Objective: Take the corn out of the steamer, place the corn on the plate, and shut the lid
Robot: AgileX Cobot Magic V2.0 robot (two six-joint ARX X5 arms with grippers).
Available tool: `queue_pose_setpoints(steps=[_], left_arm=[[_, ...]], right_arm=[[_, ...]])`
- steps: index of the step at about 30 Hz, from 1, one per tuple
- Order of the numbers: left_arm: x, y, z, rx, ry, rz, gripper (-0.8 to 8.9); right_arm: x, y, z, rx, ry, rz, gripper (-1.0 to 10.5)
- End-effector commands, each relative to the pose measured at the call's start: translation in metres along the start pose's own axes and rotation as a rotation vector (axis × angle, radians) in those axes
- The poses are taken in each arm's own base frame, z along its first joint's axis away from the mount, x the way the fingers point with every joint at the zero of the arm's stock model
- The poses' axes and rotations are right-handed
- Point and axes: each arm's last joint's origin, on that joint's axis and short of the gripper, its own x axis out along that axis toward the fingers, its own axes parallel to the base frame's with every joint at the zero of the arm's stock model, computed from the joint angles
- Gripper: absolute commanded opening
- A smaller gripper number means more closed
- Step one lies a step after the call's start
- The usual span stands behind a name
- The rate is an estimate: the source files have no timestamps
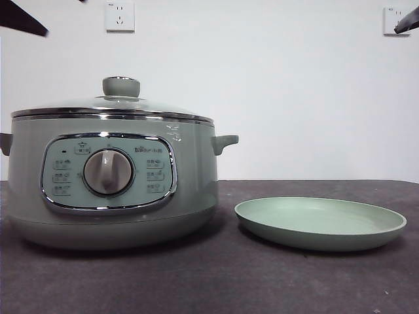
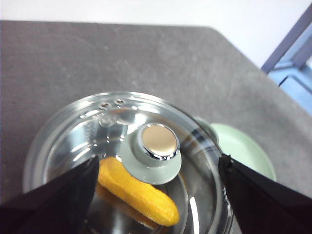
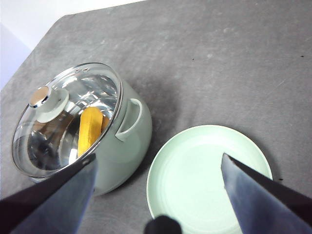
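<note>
Corn (image 2: pixel 139 192): seen through the glass, lying flat inside the steamer (image 1: pixel 111 180), under the closed lid (image 2: pixel 122 146). From the left wrist camera it is placed below the lid's knob (image 2: pixel 156 142), between the two jaws in the picture but well beneath them. It is also seen from the right wrist camera (image 3: pixel 90 129).

Lid: seated on the steamer's chrome rim; the knob is upright at its centre, and small vent holes are visible near the edge.

Steamer: stood on the dark table (image 1: pixel 216 275), front panel and dial turned toward the front camera.

Plate (image 1: pixel 321 222): set on the table just beside the steamer, not touching it; nothing is carried on it.

Left gripper (image 2: pixel 156 168): held above the lid, jaws spread wide to either side of the knob. Nothing is gripped and nothing is touched.

Right gripper (image 3: pixel 158 163): held high over the table, off to the right of the plate. Jaws are spread wide; nothing is gripped or touched.

Front camera: only black tips are shown at the two top corners; the left one belongs to the left arm, the right one to the right arm.
</note>
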Motion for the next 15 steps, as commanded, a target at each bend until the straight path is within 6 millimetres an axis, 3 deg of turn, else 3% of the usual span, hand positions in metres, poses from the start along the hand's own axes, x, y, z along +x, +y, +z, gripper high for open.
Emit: queue_pose_setpoints(steps=[1,9,15], left_arm=[[0.015,-0.007,0.001,0.057,0.034,0.021,4.12],[0.055,-0.021,0.014,0.137,0.115,0.06,4.11],[0.083,-0.023,0.009,0.157,0.196,0.057,4.09]], right_arm=[[0.001,0.001,-0.001,0.012,0.013,0.003,4.2],[0.001,0.002,-0.005,0.029,0.049,0.003,4.2],[0.001,0.002,-0.006,0.035,0.057,0.003,4.1]])
